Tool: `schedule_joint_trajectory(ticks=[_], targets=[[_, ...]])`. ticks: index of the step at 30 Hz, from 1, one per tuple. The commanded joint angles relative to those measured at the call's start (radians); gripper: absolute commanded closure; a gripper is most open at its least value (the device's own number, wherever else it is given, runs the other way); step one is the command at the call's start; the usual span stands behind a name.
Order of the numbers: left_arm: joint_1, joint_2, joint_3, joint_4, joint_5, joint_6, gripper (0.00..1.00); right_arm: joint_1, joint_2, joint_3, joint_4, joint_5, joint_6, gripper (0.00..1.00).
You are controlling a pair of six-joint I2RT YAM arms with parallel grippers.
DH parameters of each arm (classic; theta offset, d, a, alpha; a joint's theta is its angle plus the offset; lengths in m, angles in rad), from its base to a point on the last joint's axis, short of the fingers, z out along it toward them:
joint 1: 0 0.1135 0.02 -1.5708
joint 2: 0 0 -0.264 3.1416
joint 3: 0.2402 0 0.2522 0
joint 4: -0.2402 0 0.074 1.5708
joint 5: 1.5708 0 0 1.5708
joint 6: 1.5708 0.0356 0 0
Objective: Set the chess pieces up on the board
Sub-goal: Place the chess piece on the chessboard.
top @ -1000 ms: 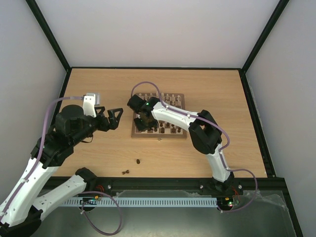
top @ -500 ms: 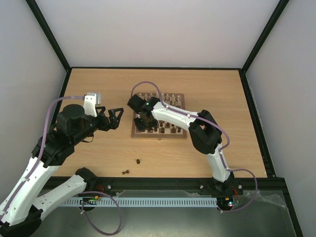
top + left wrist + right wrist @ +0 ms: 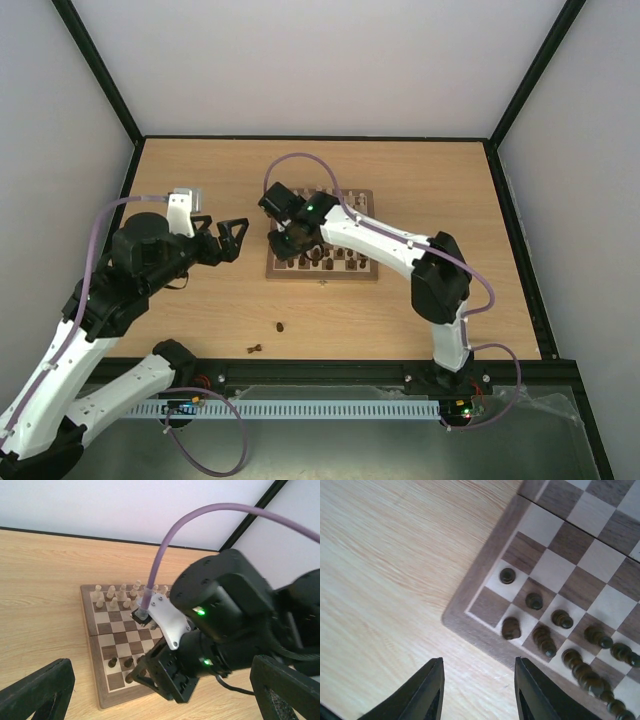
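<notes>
The left gripper (image 3: 240, 240) hangs at left of centre in the top view, above the pale tabletop (image 3: 200, 170). Its fingers are spread apart with nothing between them. It points toward the board (image 3: 320, 277), near the board's left edge but not touching it.

Lower and a little to the right, a stray dark piece (image 3: 281, 326) lies on the tabletop. A second stray dark piece (image 3: 254, 348) lies near it, closer to the bottom of the frame. Both are well apart from the board.

The board sits at the centre. In the left wrist view, pale pieces (image 3: 111, 593) stand in its upper rows. In the right wrist view, dark pieces (image 3: 534, 600) stand in the two rows along its lower edge.

The right gripper (image 3: 479, 664) hovers over the board's lower left corner. Its fingers are apart and empty, and between them the wooden border shows just below the corner squares. A purple cable (image 3: 235, 507) arcs above that wrist. The right arm (image 3: 400, 245) stretches across the board toward the lower right of the frame.
</notes>
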Motion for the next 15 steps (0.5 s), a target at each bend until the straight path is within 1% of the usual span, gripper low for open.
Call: schedule_joint_trajectory(ticks=[1, 3, 8, 12, 15], targets=[[0.005, -0.019, 0.045, -0.002, -0.023, -0.007, 0.01, 0.068, -0.081, -0.015, -0.07, 0.041, 0.015, 0.59], [0.005, -0.032, 0.058, -0.008, -0.03, -0.006, 0.01, 0.101, -0.104, -0.031, -0.075, 0.047, 0.029, 0.56], [0.005, -0.066, 0.111, -0.033, -0.03, -0.014, 0.01, 0.177, -0.149, -0.112, -0.056, 0.049, 0.071, 0.55], [0.005, -0.097, 0.154, -0.055, -0.042, -0.016, 0.01, 0.24, -0.154, -0.192, -0.034, 0.056, 0.111, 0.54], [0.005, -0.114, 0.172, -0.07, -0.054, -0.017, 0.01, 0.285, -0.138, -0.223, -0.017, 0.059, 0.135, 0.54]])
